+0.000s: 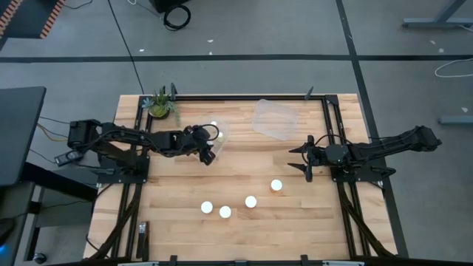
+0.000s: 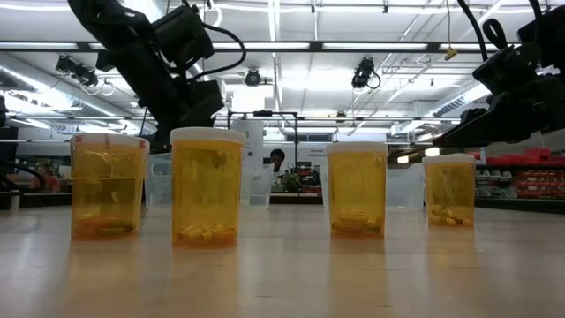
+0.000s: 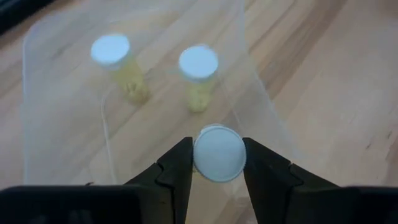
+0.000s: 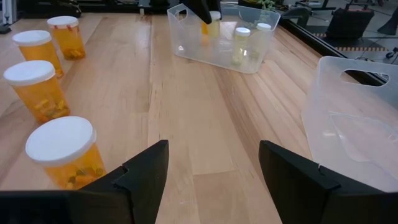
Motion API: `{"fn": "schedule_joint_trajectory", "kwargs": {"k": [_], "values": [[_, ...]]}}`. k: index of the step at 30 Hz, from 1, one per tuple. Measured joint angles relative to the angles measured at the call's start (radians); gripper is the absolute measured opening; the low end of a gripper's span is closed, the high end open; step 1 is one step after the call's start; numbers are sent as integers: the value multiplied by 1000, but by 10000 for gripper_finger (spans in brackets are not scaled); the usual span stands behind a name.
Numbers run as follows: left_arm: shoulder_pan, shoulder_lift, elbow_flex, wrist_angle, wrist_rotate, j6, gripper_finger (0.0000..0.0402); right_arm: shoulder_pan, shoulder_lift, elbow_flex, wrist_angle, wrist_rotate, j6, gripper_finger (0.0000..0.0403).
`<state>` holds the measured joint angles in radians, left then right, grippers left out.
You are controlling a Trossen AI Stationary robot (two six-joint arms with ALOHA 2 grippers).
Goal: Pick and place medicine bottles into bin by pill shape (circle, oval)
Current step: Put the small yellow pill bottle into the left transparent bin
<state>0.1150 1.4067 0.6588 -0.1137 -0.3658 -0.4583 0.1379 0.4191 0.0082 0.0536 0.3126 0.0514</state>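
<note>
while the left tool [image 3: 217,163] hangs over the near bin [image 3: 43,74], its fingers are clamped on the white cap of a medicine bottle [image 3: 219,153]. three bottles [image 3: 112,51] already stand inside that bin. the right tool [image 4: 214,168] waits with fingers apart, beside the second, empty bin [image 4: 357,124]. four more bottles [image 1: 250,201] stand on the wooden surface [image 1: 310,222]. these look light, stiff and smooth-sided, so gripping across the cap seems safest.
</note>
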Motion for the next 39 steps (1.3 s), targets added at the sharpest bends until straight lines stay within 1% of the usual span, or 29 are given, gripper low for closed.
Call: {"fn": "schedule_joint_trajectory", "kwargs": {"k": [6,18,23,31,39], "values": [[0,0,-7,3,8,-51,138,0,0,0,0,0,0,257],[-2,0,-7,33,55,-81,136,0,0,0,0,0,0,257],[-1,2,-7,60,56,-81,140,0,0,0,0,0,0,257],[0,65,-5,119,30,-106,133,0,0,0,0,0,0,257],[0,85,-5,126,26,-99,140,0,0,0,0,0,0,257]]}}
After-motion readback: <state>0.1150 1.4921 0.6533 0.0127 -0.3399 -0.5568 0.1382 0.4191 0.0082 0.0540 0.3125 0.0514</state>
